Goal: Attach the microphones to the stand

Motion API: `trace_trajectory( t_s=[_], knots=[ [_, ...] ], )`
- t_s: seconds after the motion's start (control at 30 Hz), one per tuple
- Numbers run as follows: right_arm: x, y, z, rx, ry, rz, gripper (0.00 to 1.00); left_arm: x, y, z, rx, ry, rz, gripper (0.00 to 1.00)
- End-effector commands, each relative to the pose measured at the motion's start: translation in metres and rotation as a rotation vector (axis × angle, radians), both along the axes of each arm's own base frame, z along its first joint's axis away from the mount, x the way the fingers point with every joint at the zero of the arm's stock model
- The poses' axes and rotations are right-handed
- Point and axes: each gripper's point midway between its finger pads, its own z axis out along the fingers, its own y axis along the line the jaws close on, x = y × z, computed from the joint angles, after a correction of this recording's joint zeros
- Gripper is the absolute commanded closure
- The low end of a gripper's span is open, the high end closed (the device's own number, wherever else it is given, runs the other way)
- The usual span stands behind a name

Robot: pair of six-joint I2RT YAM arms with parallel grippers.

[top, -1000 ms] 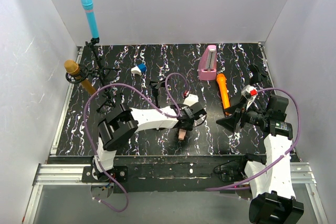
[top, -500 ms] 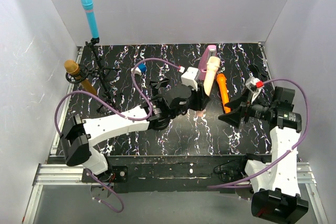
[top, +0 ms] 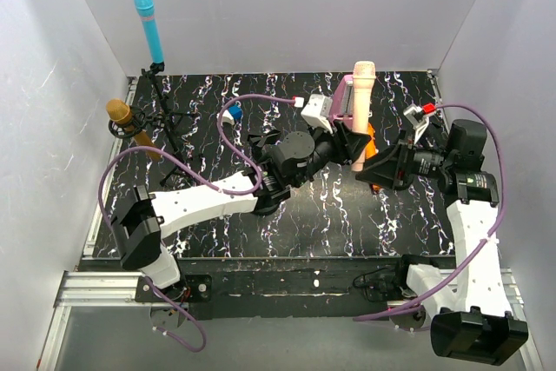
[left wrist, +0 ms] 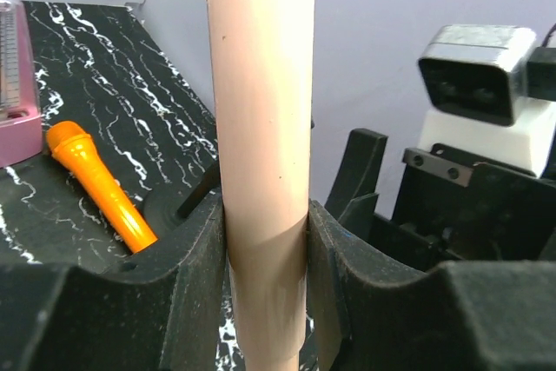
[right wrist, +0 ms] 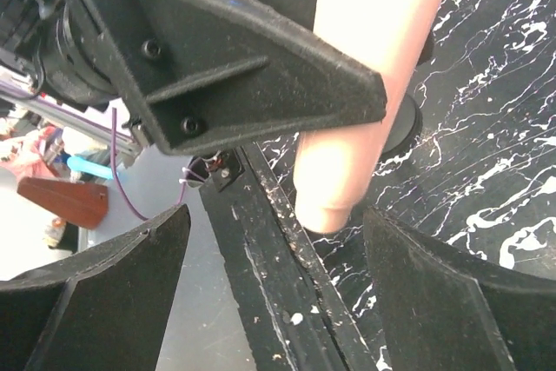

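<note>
My left gripper point(top: 353, 150) is shut on the pale pink-cream microphone point(top: 360, 102) and holds it upright above the table's right middle; its pads clamp the shaft point(left wrist: 261, 128) in the left wrist view. My right gripper point(top: 382, 169) is open, close beside it on the right. The microphone's lower end point(right wrist: 347, 154) hangs just ahead of the right gripper's spread fingers point(right wrist: 274, 293). The orange microphone point(top: 370, 138) lies on the table behind, mostly hidden; it shows plainly in the left wrist view point(left wrist: 95, 184). The sky blue microphone point(top: 148, 25) and the gold microphone point(top: 129, 124) sit on the black stand point(top: 168, 121) at the back left.
A mauve rectangular block point(top: 333, 109) stands at the back right behind the left gripper, and shows in the left wrist view point(left wrist: 13, 76). A small blue-and-white piece point(top: 232, 114) lies at the back middle. White walls enclose the black marbled table point(top: 330, 223).
My left arm has lifted the pink-cream microphone from the front middle of the table and swung it up and back to the right. My right gripper has risen and moved in beside it.
</note>
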Motion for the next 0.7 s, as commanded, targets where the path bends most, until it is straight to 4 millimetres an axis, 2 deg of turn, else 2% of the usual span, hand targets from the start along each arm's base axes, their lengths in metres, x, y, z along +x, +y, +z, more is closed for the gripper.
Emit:
trace_trajectory(
  t_s=[0.0, 0.3, 0.4, 0.47, 0.5, 0.67],
  knots=[
    [0.018, 0.006, 0.021, 0.046, 0.016, -0.063, 0.13, -0.001, -0.006, 0.044, -0.149, -0.021, -0.015, 1.00],
    [0.044, 0.003, 0.009, 0.036, 0.107, -0.151, 0.25, -0.011, -0.015, 0.049, -0.191, -0.009, -0.053, 1.00],
    [0.048, 0.006, 0.010, 0.050, 0.115, -0.135, 0.30, -0.014, -0.018, 0.049, -0.201, 0.001, -0.070, 1.00],
    [0.047, 0.009, 0.012, 0.064, 0.118, -0.100, 0.42, -0.016, -0.020, 0.049, -0.207, 0.006, -0.079, 1.00],
    [0.047, 0.011, 0.013, 0.071, 0.128, -0.084, 0.45, -0.017, -0.022, 0.048, -0.204, 0.005, -0.083, 1.00],
    [0.046, 0.018, 0.013, 0.096, 0.155, -0.031, 0.48, -0.020, -0.026, 0.047, -0.207, 0.002, -0.110, 1.00]
  ],
)
